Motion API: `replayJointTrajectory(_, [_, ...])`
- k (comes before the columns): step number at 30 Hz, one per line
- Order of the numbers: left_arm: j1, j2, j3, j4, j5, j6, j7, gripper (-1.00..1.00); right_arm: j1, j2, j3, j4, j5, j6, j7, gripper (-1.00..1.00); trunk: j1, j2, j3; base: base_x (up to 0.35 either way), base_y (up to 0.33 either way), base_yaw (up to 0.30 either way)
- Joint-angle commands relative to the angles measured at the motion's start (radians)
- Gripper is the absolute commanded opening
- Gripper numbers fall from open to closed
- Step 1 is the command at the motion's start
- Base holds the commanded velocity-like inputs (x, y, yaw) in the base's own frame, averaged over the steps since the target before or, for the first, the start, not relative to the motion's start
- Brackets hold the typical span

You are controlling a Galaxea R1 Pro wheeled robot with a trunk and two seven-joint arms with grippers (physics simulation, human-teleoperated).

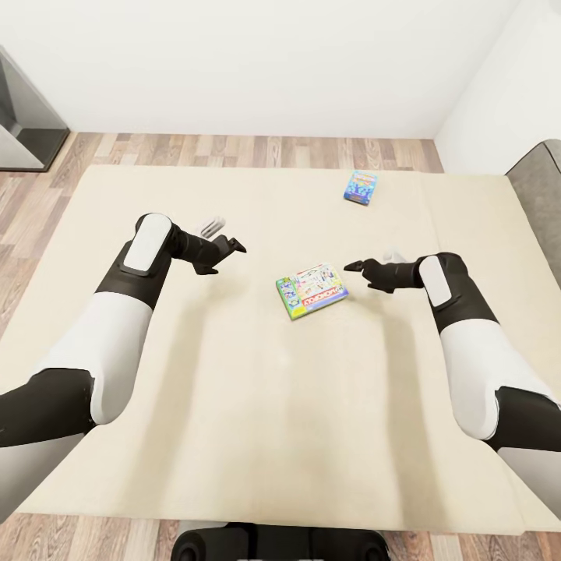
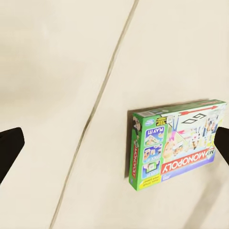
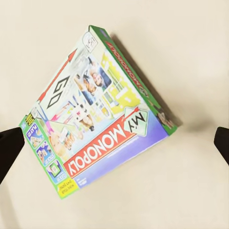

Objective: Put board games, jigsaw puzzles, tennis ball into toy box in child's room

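A green and blue Monopoly board game box (image 1: 312, 290) lies flat in the middle of the cream bed (image 1: 257, 405). A smaller blue board game (image 1: 361, 187) rests farther back, towards the right. My left gripper (image 1: 228, 259) hovers open to the left of the Monopoly box, a short way off. My right gripper (image 1: 365, 278) hovers open just right of the box, close to its edge. Seen from the left wrist, the Monopoly box (image 2: 174, 143) sits off to one side of the gripper (image 2: 114, 148). From the right wrist, the box (image 3: 98, 112) lies between the spread fingertips (image 3: 9, 150).
Wooden floor (image 1: 234, 148) runs behind the bed up to a white wall. A dark grey cabinet (image 1: 23, 125) stands at the back left. A grey padded piece (image 1: 541, 195) borders the bed on the right. My base (image 1: 280, 541) touches the bed's near edge.
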Motion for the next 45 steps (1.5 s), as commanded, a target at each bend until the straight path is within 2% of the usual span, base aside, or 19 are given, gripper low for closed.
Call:
replayJointTrajectory(1, [0.000,0.000,-0.001,-0.001,0.010,0.000,0.010,1.00,0.000,0.000,-0.004,0.000,0.011,0.004,0.010,1.00,0.000,0.000,-0.001,0.000,0.000,0.000])
replayJointTrajectory(17, [0.000,-0.001,-0.001,-0.001,0.011,0.000,0.009,1.00,-0.001,0.002,-0.004,-0.001,0.014,0.002,0.001,1.00,0.000,0.000,-0.001,0.000,0.000,0.000])
replayJointTrajectory(45, [0.000,-0.005,0.000,0.000,0.013,0.000,0.008,1.00,-0.002,0.001,-0.004,-0.010,0.015,0.001,0.000,1.00,0.107,-0.196,-0.092,0.000,0.000,0.000])
